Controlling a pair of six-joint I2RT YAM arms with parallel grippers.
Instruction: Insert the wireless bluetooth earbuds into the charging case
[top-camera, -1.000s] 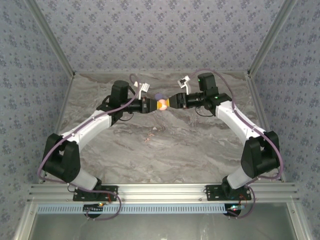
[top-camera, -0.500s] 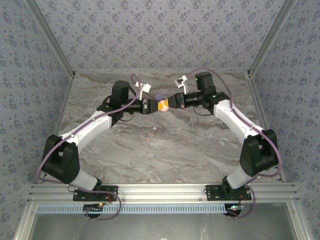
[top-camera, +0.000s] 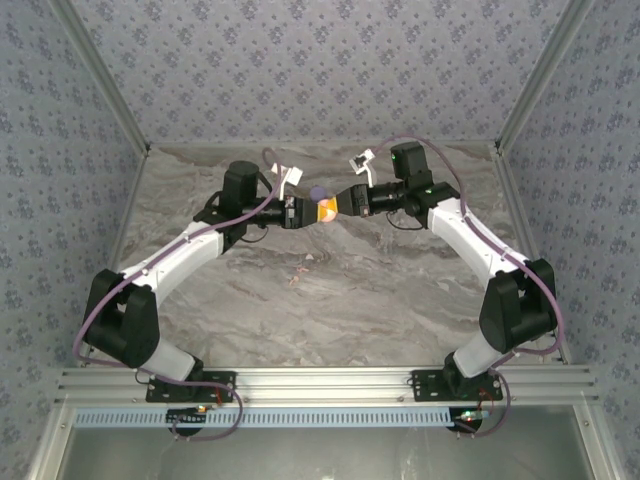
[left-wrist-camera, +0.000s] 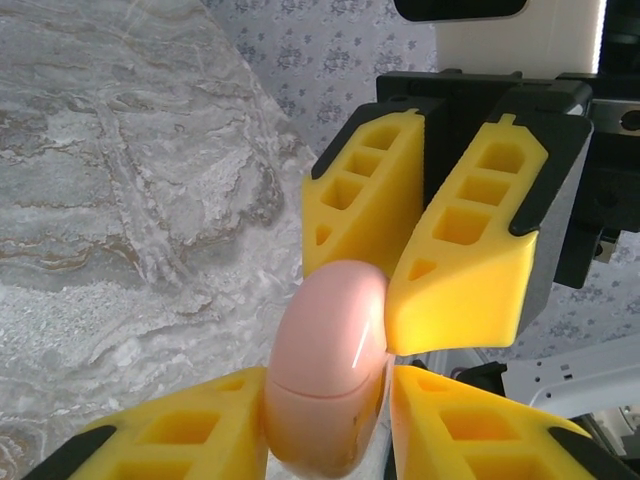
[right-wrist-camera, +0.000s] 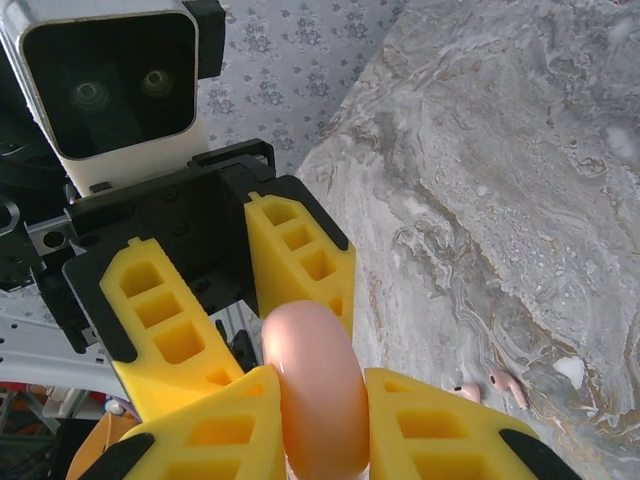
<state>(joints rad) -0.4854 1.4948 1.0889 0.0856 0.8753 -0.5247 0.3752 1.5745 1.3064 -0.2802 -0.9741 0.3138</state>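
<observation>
Nudged closer, right fingers (right-wrist-camera: 440, 430) clamp the pink case (left-wrist-camera: 325, 370) in mid-air; left fingers (left-wrist-camera: 170, 440) flank it, their hold uncertain. Two pink earbuds (right-wrist-camera: 507, 387) lie on the table (right-wrist-camera: 520, 200) below the case.

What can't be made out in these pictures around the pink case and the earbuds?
- Inside of the pink charging case: lid shut, hidden in both wrist views.
- Hold of the left gripper: left wrist view, fingers cut off by the bottom edge; clamped or loose, unclear.
- Lavender object: top view, too small to identify.
- Pink earbuds: right wrist view, tiny and soft; no detail.
</observation>
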